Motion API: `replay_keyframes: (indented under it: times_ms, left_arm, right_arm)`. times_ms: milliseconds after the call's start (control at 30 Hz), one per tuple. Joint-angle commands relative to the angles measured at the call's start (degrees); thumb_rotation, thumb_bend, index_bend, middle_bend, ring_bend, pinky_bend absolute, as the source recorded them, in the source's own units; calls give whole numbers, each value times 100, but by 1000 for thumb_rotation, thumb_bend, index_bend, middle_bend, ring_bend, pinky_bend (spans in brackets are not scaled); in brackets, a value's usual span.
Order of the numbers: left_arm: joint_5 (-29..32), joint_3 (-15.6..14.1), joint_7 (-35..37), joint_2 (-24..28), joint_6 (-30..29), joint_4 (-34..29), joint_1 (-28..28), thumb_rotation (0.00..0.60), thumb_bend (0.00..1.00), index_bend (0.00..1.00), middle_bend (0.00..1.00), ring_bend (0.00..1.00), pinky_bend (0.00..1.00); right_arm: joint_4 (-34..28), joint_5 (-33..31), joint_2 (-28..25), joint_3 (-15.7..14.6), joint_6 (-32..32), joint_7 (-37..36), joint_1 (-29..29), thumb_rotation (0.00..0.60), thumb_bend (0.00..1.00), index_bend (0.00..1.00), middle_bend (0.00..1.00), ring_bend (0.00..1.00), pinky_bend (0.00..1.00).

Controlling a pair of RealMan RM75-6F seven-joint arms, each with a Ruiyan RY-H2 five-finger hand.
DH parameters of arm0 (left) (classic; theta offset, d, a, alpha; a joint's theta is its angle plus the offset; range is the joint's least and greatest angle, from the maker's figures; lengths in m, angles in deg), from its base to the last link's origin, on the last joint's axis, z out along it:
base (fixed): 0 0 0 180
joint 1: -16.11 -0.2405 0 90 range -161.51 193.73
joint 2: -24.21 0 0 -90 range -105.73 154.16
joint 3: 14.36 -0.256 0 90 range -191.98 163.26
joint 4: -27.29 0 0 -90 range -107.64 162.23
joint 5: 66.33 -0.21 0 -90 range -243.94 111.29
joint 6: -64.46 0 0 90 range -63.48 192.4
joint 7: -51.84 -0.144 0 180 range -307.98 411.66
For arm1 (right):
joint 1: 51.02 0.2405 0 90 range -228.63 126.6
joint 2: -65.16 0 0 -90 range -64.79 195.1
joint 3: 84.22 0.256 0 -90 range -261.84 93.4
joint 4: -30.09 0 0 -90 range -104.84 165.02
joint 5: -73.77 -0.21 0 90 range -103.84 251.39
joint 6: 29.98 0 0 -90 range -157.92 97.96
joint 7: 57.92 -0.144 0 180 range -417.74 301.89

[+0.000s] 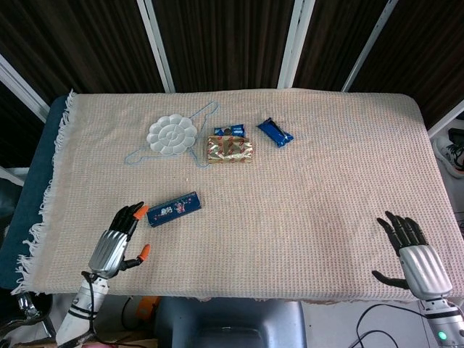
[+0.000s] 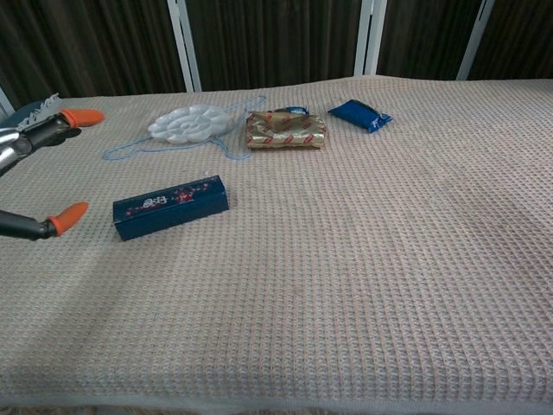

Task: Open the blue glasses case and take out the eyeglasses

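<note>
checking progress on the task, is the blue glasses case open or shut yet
Shut. The blue glasses case lies flat as one closed box, no lid raised and no eyeglasses showing. The left hand is beside it, not touching.

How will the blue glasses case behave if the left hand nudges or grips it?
The blue glasses case is long, boxy and lies flat, so it probably slides or pivots on the woven cloth rather than rolling. It looks rigid, likely light. The left hand, open beside its end, should span its narrow width.

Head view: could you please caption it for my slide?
Open left hand nears the closed blue glasses case; right hand waits apart.
</note>
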Motion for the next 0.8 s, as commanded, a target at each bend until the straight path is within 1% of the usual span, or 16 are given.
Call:
replay_keyframes:
  times_ms: [33,133,233,300,400,600,700,800]
  left_arm:
    - [724,472,-808,-591,502,49,461,600,385,93,0,0,0]
    - [1176,635,-1134,-868,794,191,684,600,385,116,0,0,0]
    - [1301,674,-1224,-936,853,228,738,600,384,133,0,0,0]
    - [1543,747,-1394,-1084,972,345,854,600,385,156,0,0,0]
    - [2025,912,-1726,-1472,1139,806,1096,600,388,183,0,0,0]
    - [2277,1019,-1945,-1921,1019,1460,1307,600,391,221,0,0,0]
    - [2313,1040,-1977,-2065,952,1737,1378,600,391,223,0,0,0]
    - [2314,1033,-1928,-2136,901,1886,1407,600,391,223,0,0,0]
  right_arm:
    - [6,-29,-16,16,-13,-32,6,600,176,0,0,0,0]
    - [6,-63,-28,32,-33,-58,15,600,176,0,0,0,0]
    - [5,-69,-33,34,-40,-68,17,600,176,0,0,0,0]
    - [5,-80,-45,43,-40,-100,19,600,176,0,0,0,0]
    - [15,-108,-88,63,-27,-214,16,600,176,0,0,0,0]
    - [31,-71,-134,53,9,-321,-2,600,176,0,0,0,0]
    - [38,-56,-148,50,28,-357,-11,600,176,0,0,0,0]
    - [43,-57,-160,55,39,-395,-16,600,176,0,0,0,0]
